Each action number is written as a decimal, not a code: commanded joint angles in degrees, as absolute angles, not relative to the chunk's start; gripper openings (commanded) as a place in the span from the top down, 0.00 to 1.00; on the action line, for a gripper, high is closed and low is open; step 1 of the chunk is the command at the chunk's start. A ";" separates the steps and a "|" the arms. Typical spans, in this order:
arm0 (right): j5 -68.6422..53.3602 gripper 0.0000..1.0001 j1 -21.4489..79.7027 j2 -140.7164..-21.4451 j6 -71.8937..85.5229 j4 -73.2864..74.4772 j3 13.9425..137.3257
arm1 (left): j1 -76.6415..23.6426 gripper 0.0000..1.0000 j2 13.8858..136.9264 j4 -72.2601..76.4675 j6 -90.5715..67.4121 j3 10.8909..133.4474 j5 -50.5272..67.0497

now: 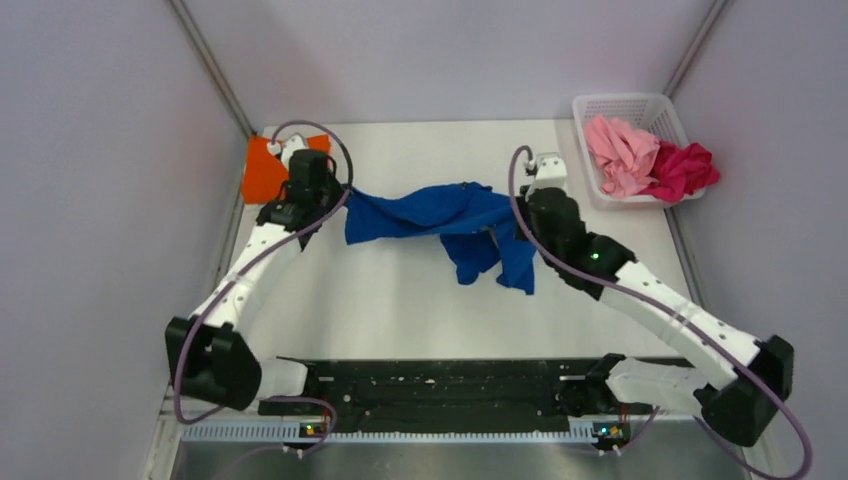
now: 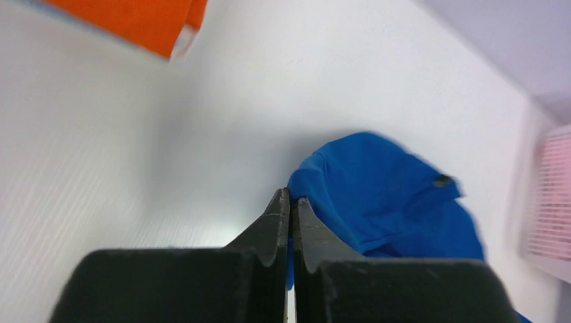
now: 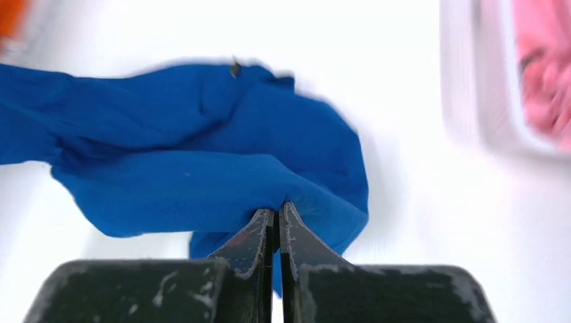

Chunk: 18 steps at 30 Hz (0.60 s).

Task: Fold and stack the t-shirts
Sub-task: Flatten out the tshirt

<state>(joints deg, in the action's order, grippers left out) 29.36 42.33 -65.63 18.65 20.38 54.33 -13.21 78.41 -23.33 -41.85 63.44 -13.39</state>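
The royal blue t-shirt [image 1: 440,215] hangs stretched between my two grippers above the white table, with loose cloth drooping at its right end. It also shows in the left wrist view [image 2: 390,195] and the right wrist view [image 3: 202,168]. My left gripper [image 2: 291,202] is shut on its left edge, and blue cloth shows between the jaws. My right gripper [image 3: 277,212] is shut on its right part. A folded orange t-shirt [image 1: 265,170] lies at the back left, behind the left gripper. A light pink t-shirt [image 1: 620,155] and a magenta t-shirt [image 1: 683,168] lie crumpled in the basket.
A white lattice plastic basket [image 1: 625,102] stands at the back right by the wall. Grey walls close in the table on the left, right and back. A black rail [image 1: 440,385] runs along the near edge between the arm bases.
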 commanded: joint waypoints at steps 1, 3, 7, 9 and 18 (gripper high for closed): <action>23.55 1.00 41.49 -56.96 1.33 15.30 62.69 | -13.01 1.00 65.96 -14.33 -37.67 68.31 -13.72; 19.47 1.00 41.48 -54.57 -2.40 16.89 66.74 | -13.01 1.00 61.66 -12.09 -36.34 69.60 -13.88; 10.50 1.00 41.51 -52.50 -5.93 22.84 78.01 | -13.01 1.00 54.75 -12.47 -32.51 75.33 -15.49; 6.24 1.00 41.48 -52.31 -6.40 25.23 83.27 | -13.01 1.00 51.78 -12.29 -30.98 77.79 -16.47; -18.60 1.00 41.53 -55.66 -4.72 35.54 105.71 | -13.01 1.00 47.07 -14.67 -25.23 93.02 -10.24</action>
